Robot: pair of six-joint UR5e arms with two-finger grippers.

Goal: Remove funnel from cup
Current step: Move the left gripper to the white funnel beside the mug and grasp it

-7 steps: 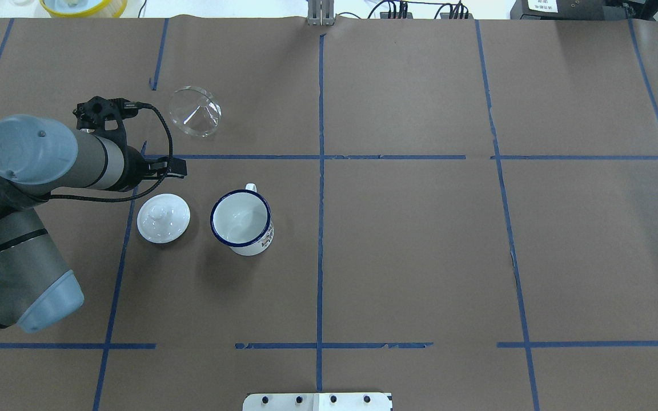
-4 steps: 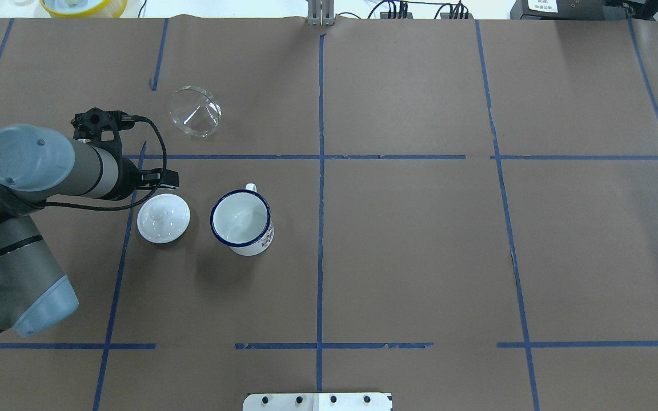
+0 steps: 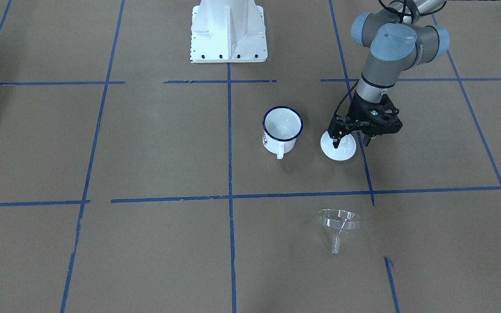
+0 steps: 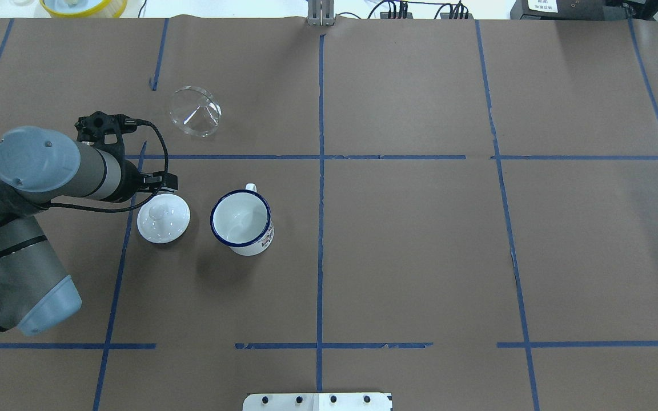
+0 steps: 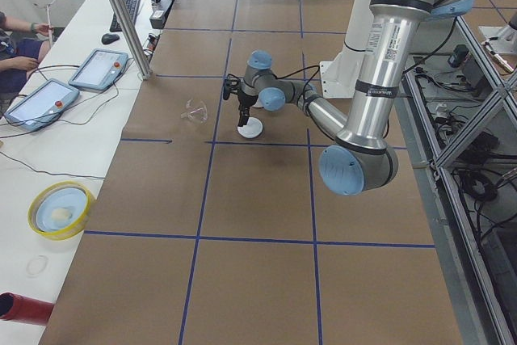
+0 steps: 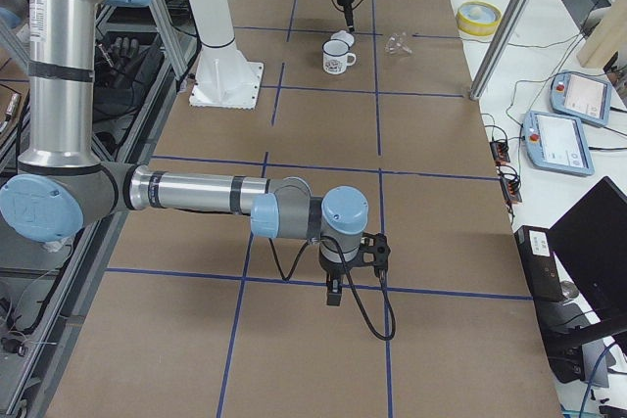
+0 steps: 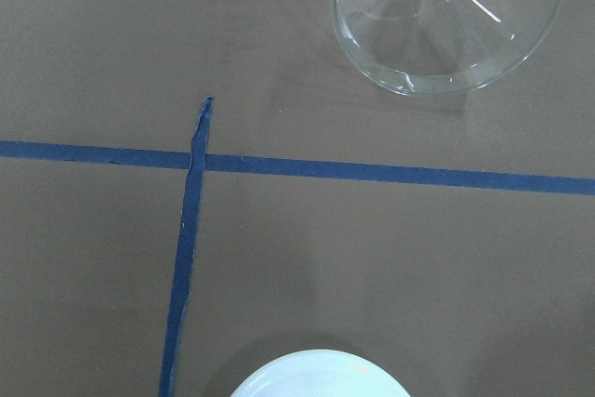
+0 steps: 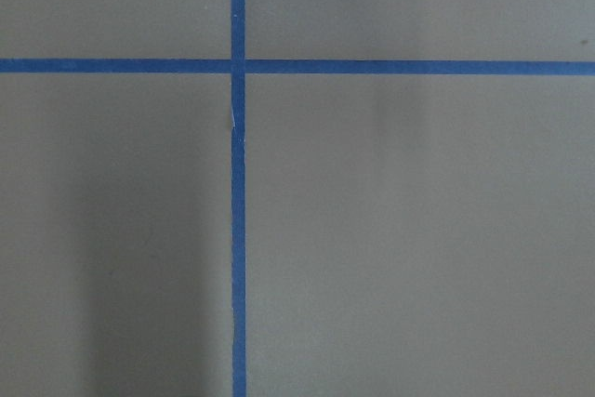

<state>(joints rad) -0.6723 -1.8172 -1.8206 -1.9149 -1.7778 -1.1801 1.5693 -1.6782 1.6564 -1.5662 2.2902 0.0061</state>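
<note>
The left gripper (image 3: 350, 142) is seen spread open and empty, hung just above the lid (image 3: 341, 153). Next to the lid, the cup (image 3: 282, 129) is found upright with nothing in it. The funnel (image 3: 339, 221) is spotted well apart from both, tipped over on the table (image 3: 146, 143), so the removal is judged done. The funnel is reckoned light, stiff, slick and likely brittle. A gentle hold across the cone's rim is favoured, the thin spout being left alone. The right gripper (image 6: 333, 291) is parked far off, and whether its jaws are open cannot be told.
</note>
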